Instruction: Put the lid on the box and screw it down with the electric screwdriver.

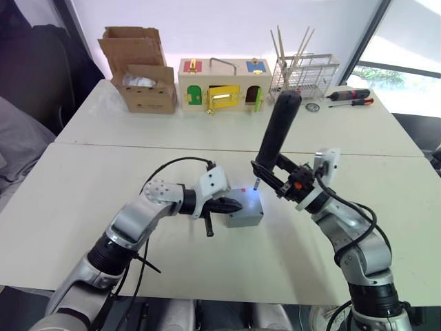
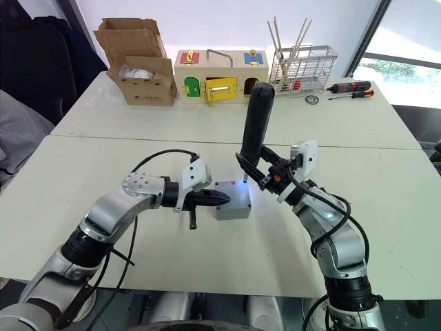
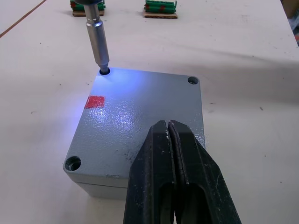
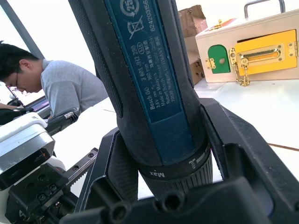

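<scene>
Driving stage: the lid (image 3: 140, 121) already sits flat on the box (image 1: 245, 218), edges lined up, so the placing part looks done and the screwing is in hand.
Right gripper (image 2: 265, 176): its two black fingers are clamped around the lower barrel of the electric screwdriver (image 1: 278, 131), which stands nearly upright and leans slightly away from the robot.
Bit (image 3: 96, 39): its tip is seated in the lid's corner hole farthest from the left fingertips, on the side with the red label (image 3: 95, 101); the blue-white tip light falls across that corner.
Left gripper (image 3: 169, 154): fingers pressed together with nothing between them, the joined tips lying on or just over the near edge of the lid, apparently to steady the box; true contact cannot be confirmed.
Other holes: the far corner hole (image 3: 193, 80) across from the bit and the near corner hole (image 3: 73, 163) both look dark and open; whether a screw sits deep in either cannot be told. The fourth corner is hidden under the left fingers.
Box position: on the white table (image 1: 83, 200), between the two grippers, touching neither arm apart from the left fingertips' area.
Left to do, by my judgement: finish this corner, then drive the remaining three.
Background: wooden box with coloured doors (image 1: 222, 85), cardboard carton (image 1: 140, 69), wire rack (image 1: 305, 76), well beyond both sets of fingers.
</scene>
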Controlling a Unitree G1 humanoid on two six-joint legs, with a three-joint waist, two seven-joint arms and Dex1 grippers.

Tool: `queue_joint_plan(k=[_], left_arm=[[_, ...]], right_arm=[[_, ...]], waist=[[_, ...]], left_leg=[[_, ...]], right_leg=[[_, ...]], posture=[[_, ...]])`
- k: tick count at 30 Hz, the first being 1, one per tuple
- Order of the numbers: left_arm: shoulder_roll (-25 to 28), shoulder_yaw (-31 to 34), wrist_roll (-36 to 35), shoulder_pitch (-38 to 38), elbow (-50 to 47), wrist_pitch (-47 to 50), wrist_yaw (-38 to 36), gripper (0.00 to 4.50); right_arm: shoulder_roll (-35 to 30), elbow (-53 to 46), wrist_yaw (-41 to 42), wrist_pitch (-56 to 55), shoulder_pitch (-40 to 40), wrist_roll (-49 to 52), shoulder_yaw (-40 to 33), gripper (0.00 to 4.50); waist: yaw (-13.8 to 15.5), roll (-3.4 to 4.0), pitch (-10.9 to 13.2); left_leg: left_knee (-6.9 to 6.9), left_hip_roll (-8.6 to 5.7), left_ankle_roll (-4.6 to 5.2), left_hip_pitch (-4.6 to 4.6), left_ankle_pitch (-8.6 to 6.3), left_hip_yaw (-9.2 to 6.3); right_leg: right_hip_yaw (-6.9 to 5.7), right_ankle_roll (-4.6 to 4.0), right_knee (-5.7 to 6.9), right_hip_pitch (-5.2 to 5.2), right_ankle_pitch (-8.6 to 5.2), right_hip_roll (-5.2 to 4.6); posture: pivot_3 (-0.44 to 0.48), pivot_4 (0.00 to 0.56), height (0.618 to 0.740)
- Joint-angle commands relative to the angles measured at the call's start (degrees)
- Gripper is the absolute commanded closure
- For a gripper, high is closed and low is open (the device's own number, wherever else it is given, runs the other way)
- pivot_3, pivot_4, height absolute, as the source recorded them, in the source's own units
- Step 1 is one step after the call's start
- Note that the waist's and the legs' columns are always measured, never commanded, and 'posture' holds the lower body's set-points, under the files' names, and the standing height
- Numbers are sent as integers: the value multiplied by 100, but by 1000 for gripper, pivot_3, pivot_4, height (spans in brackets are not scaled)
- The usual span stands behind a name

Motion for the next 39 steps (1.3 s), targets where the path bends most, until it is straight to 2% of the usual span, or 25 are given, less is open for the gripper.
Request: queue_joint_plan(k=[1, 11, 14, 16, 17, 19, 22, 25, 27, 28, 30, 32, 35, 37, 39], left_arm=[[-9, -85, 47, 78, -51, 15, 15, 4500], [-87, -29, 26, 93, 0, -5, 50, 4500], [-43, 153, -98, 92, -102, 47, 18, 4500], [-8, 283, -190, 100, -157, 59, -13, 4500], [43, 316, -201, 114, -199, 21, -45, 4500], [213, 325, -161, 142, -310, -118, -149, 4500], [260, 560, -306, 80, -400, -91, -119, 4500], [84, 1116, -708, -281, -414, 78, 43, 4500], [-3, 1257, -837, -438, -460, 145, 114, 4500], [-21, 1250, -893, -464, -532, 198, 112, 4500], [94, 1099, -989, -407, -848, 273, -39, 4500], [338, 825, -996, -260, -1308, 264, -285, 4500], [564, 623, -1128, -83, -1791, 229, -523, 4500], [518, 509, -1094, -104, -1866, 195, -450, 4500], [439, 400, -1038, -137, -1917, 180, -352, 4500]], right_arm=[[-85, 365, -6, 335, 337, -206, 250, 2709], [-288, -132, -205, 435, 60, -91, -102, 2709], [-565, -794, -449, 1005, -514, 545, -657, 2709], [-766, -1089, -649, 1429, -1009, 1135, -1091, 2709], [-858, -1132, -793, 1620, -1281, 1526, -1392, 2709], [-1128, -1119, -930, 2040, -1683, 2335, -1890, 2709], [-1499, -1000, -1130, 2548, -2099, 3162, -2300, 2709], [-1809, -487, -1774, 3158, -2668, 4030, -2597, 2709], [-2059, -41, -2291, 3581, -2941, 4352, -2710, 2709], [-2244, 222, -2476, 3802, -3056, 4419, -2741, 2709], [-2879, 782, -2554, 4071, -3253, 3899, -2634, 2709], [-3732, 1417, -2402, 4471, -3368, 3370, -2369, 2709], [-4998, 2339, -1673, 5294, -3231, 2913, -1713, 2709], [-5405, 2804, -1143, 5290, -2974, 2534, -1387, 2709], [-5520, 3295, -841, 5695, -2820, 2414, -1244, 2709]], waist=[[-1, 0, 0], [5, 12, 8], [9, 38, 35], [15, 61, 60], [19, 70, 75], [19, 77, 94], [15, 81, 97], [2, 79, 138], [5, 66, 171], [8, 67, 174], [32, 66, 176], [49, 70, 183], [132, 83, 194], [142, 81, 196], [132, 81, 197]], left_leg=[[-1, 0, -1, 0, -1, 0], [-12, -1, -2, -8, -1, 0], [-12, -3, -1, -20, 0, 1], [-8, -6, 9, -71, 12, 4], [9, -6, 9, -116, 19, 4], [13, -9, 8, -151, 23, 4], [9, -9, 3, -208, 28, 2], [2, -6, 4, -210, 28, 3], [12, -6, 7, -216, 29, 6], [19, -6, 7, -216, 29, 6], [29, -10, 12, -215, 31, 8], [31, -16, 20, -216, 28, 13], [29, -24, 37, -223, 19, 26], [28, -24, 40, -227, 17, 28], [30, -24, 45, -227, 14, 31]], right_leg=[[0, 0, -1, 0, 0, 0], [1, -1, -9, -11, -1, -3], [0, -1, -9, -19, 0, -6], [-1, -5, -5, -53, 4, -12], [-3, -4, 12, -102, 6, -13], [-5, -2, 15, -132, 8, -13], [-16, 20, 24, -195, 20, -9], [-23, 22, 19, -196, 20, -4], [-23, 23, 21, -195, 20, -4], [-23, 21, 23, -194, 20, -3], [-24, 19, 24, -184, 18, -6], [-23, 18, 23, -183, 18, -10], [-18, 6, 6, -186, 11, -11], [-18, 4, -2, -186, 10, -8], [-17, 21, -4, -186, 18, 1]], posture=[[0, 150, 731], [0, 150, 731], [0, 150, 731], [0, 150, 731], [0, 150, 731], [0, 150, 731], [0, 150, 731], [0, 150, 731], [0, 150, 731], [0, 150, 731], [0, 150, 731], [0, 150, 731], [0, 150, 731], [0, 150, 731], [0, 150, 731]])
